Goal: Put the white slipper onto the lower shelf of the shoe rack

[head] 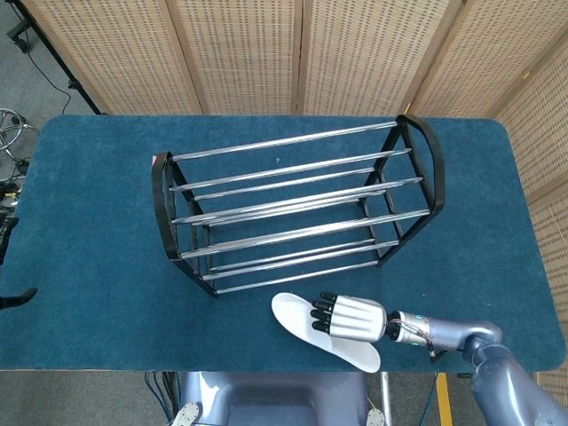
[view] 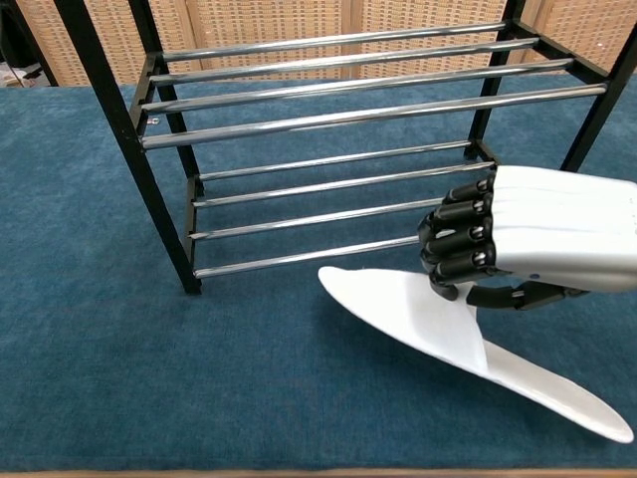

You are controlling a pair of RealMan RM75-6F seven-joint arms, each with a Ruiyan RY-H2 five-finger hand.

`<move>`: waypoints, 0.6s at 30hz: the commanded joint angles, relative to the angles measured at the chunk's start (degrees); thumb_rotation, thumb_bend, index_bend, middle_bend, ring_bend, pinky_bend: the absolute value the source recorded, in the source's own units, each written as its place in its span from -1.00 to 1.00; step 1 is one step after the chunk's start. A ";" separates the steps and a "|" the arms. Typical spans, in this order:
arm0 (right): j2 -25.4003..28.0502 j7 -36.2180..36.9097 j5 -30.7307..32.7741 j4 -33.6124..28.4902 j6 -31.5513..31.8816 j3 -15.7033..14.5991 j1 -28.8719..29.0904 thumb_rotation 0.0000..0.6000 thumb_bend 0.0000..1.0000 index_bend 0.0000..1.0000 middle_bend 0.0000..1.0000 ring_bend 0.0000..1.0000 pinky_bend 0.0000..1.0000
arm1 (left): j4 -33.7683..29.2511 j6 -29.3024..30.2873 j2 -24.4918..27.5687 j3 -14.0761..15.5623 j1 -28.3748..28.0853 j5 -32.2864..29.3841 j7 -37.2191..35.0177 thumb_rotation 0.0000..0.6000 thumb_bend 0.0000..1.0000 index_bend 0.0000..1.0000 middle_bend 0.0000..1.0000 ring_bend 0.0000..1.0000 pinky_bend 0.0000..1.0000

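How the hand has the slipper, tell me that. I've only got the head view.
Observer: In the chest view, the right hand grips the white slipper about mid-length, with its fingers curled over the top.
Operator: Now give me the toe.
Observer: The toe looks lifted off the blue cloth. It is just in front of the front bar of the shoe rack's lower shelf, not past it.
Operator: And the heel.
Observer: It slants down toward the table's near edge. I cannot tell whether it touches the cloth.
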 commanded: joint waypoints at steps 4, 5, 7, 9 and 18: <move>-0.12 1.87 2.20 0.30 0.41 1.12 -1.79 1.00 0.04 0.22 0.07 -0.19 0.06 | -0.09 -0.10 0.10 0.03 0.01 0.04 -0.20 1.00 -0.73 -1.00 -1.00 -1.00 -0.93; -0.16 2.25 2.60 0.25 0.55 1.34 -2.11 1.00 0.04 0.22 0.07 -0.19 0.06 | -0.12 -0.15 0.12 0.05 0.01 0.08 -0.27 1.00 -0.73 -1.00 -1.00 -1.00 -0.93; -0.21 2.77 3.19 0.20 0.92 1.66 -2.64 1.00 0.04 0.22 0.08 -0.19 0.06 | -0.15 -0.10 0.17 0.06 0.05 0.15 -0.36 1.00 -0.73 -1.00 -1.00 -1.00 -0.93; -0.25 3.33 3.83 0.08 1.39 2.02 -3.27 1.00 0.04 0.22 0.08 -0.18 0.07 | -0.17 -0.08 0.20 0.10 0.08 0.20 -0.39 1.00 -0.73 -1.00 -1.00 -1.00 -0.93; -0.04 4.21 5.01 0.67 3.51 2.72 -4.70 1.00 0.03 0.22 0.10 -0.16 0.09 | -0.30 -0.25 0.28 0.16 0.07 0.21 -0.51 1.00 -0.73 -1.00 -1.00 -1.00 -0.93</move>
